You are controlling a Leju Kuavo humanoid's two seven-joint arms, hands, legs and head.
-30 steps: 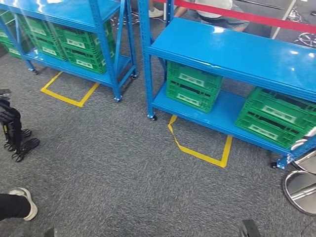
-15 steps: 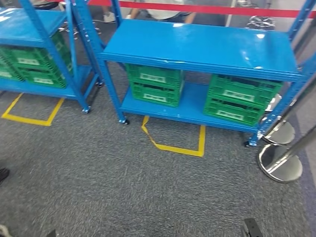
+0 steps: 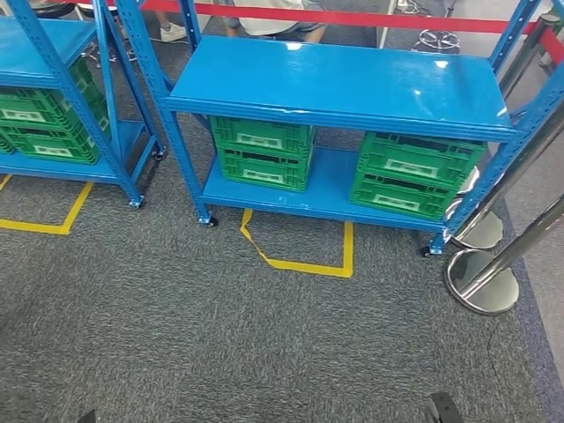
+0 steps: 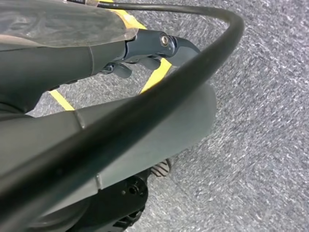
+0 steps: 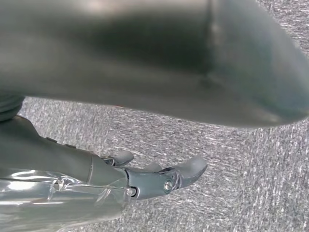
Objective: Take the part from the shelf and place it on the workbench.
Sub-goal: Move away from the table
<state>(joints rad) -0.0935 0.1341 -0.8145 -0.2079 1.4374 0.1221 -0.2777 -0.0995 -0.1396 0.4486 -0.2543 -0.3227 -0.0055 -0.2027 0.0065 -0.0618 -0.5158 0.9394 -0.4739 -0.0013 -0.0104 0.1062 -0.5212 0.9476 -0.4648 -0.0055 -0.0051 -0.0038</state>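
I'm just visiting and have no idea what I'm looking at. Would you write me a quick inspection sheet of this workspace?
Surface: grey carpet with yellow tape outlines in front of the racks.
Job's things: blue shelf rack, top board bare; no loose part seen; no workbench seen.
Clutter: green crates on the lower board; more green crates in the neighbouring rack.
Robot hands: left robot hand holds nothing, fingers extended over the carpet; right robot hand likewise.
Cables: black cable arching past the left robot hand.
Surroundings: chrome barrier posts and red belt; people's legs and shoes behind the rack.
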